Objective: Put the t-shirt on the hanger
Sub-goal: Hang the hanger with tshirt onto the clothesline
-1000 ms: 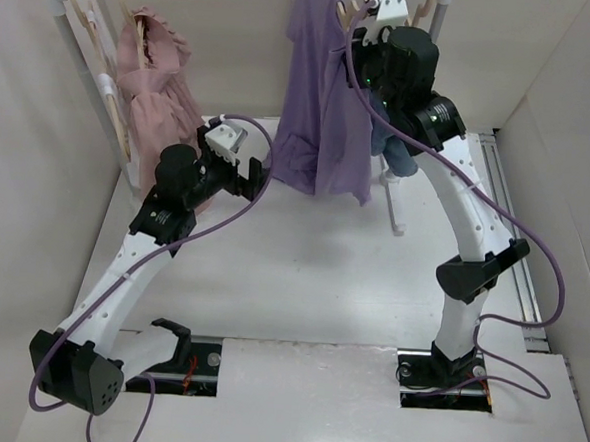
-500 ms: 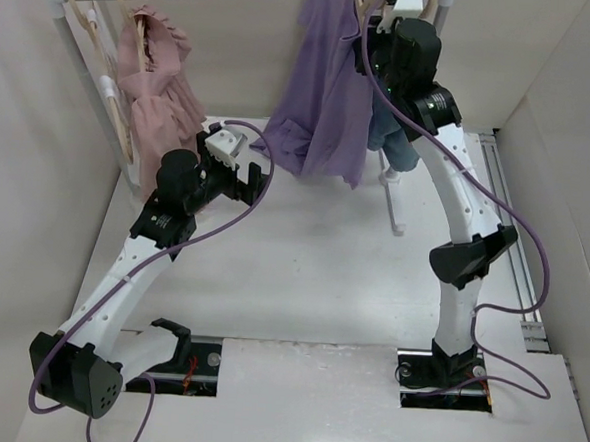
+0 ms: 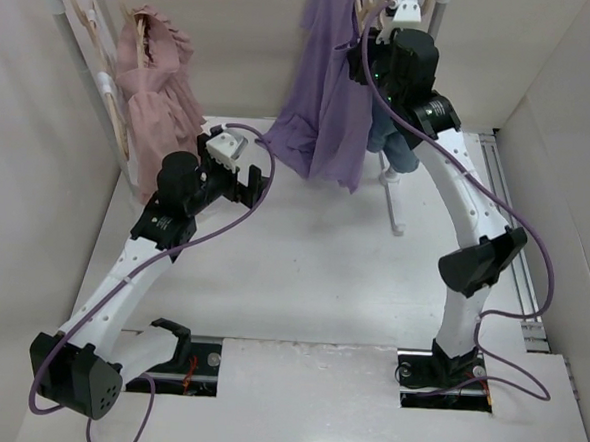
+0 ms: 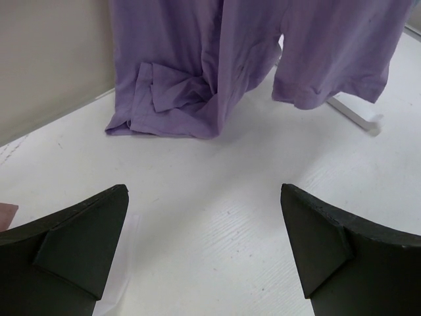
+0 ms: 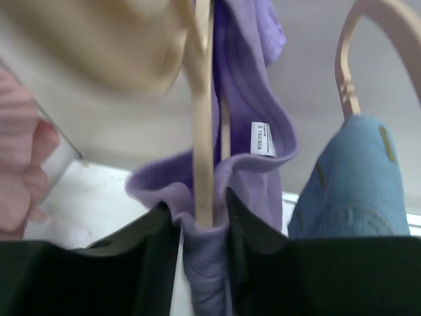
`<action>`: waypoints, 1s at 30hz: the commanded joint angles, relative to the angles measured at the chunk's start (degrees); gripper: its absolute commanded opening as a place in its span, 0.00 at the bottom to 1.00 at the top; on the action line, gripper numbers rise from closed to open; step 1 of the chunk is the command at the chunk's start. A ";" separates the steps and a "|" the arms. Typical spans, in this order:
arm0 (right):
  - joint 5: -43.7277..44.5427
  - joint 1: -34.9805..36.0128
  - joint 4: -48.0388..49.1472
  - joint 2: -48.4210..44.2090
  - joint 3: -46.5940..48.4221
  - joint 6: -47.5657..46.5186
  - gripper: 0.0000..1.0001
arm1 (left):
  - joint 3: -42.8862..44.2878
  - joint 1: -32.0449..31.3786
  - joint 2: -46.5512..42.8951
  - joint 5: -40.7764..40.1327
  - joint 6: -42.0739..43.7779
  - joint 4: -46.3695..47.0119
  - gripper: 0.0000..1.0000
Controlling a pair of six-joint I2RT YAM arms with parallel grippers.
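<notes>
Hovering high over the table [image 3: 302, 272], left gripper [image 4: 202, 191] is gaping wide, empty. T-shirt [image 4: 197, 66] is hanging straight ahead, long axis vertical, hem near the table. Beyond and above, right gripper [image 5: 202, 212] is pinching hanger [image 5: 204, 131] and collar together.

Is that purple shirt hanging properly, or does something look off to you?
It looks askew. The t-shirt hangs bunched and lopsided from the hanger, which the right end effector grips near the collar. Its lower edge appears to lie crumpled on the table.
</notes>
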 commanded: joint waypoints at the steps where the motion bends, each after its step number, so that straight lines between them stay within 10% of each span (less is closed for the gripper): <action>1: 0.02 1.49 1.55 -6.21 -5.85 -1.18 0.39 | -0.89 0.02 -1.50 0.28 0.51 2.66 1.00; 4: 2.84 3.51 -0.48 -11.04 -13.56 -2.42 0.58 | -1.42 0.02 -2.02 0.28 0.51 2.67 1.00; 16: 8.99 6.50 -4.34 -23.18 -22.12 -4.88 0.65 | -1.42 0.02 -1.50 3.18 0.51 3.19 1.00; 21: 13.03 9.75 -8.03 -27.57 -22.83 -6.81 1.00 | -1.42 0.02 -1.50 3.71 0.51 3.19 1.00; 30: 9.28 13.26 -9.26 -34.34 -25.53 -12.26 1.00 | -3.88 0.02 -1.50 4.77 0.51 5.03 1.00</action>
